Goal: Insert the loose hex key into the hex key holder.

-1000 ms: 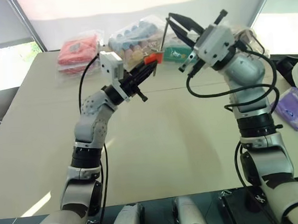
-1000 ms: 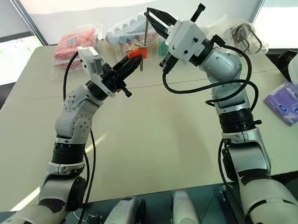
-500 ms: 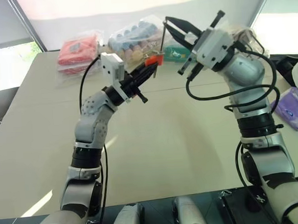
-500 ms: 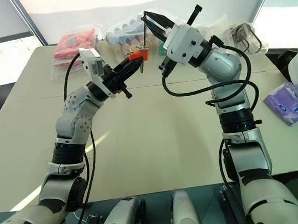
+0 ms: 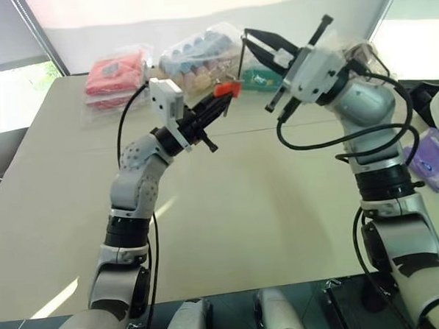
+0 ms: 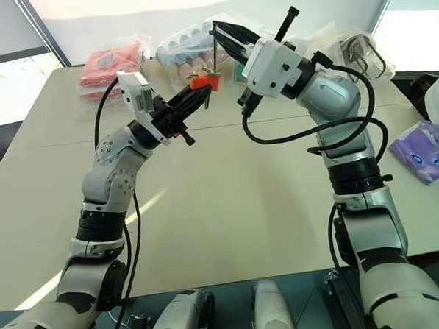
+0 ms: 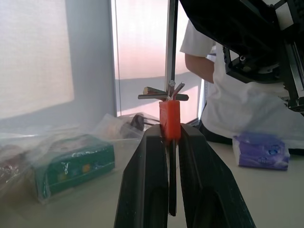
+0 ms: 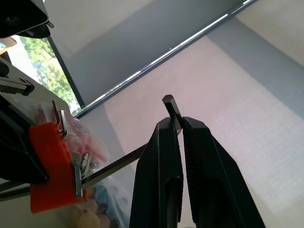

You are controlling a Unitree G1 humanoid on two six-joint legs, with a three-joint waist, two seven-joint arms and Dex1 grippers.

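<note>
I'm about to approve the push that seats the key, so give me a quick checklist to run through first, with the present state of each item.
1. Left gripper shut on the hex key holder: ok.
2. Right gripper shut on the loose hex key: ok.
3. Key's long leg meets the holder: ok, it reaches the clip's edge beside the short keys.
4. Key tip lined up with a free slot: cannot tell.
5. Key already seated: cannot tell.
6. Both held in the air above the table: ok.
</note>
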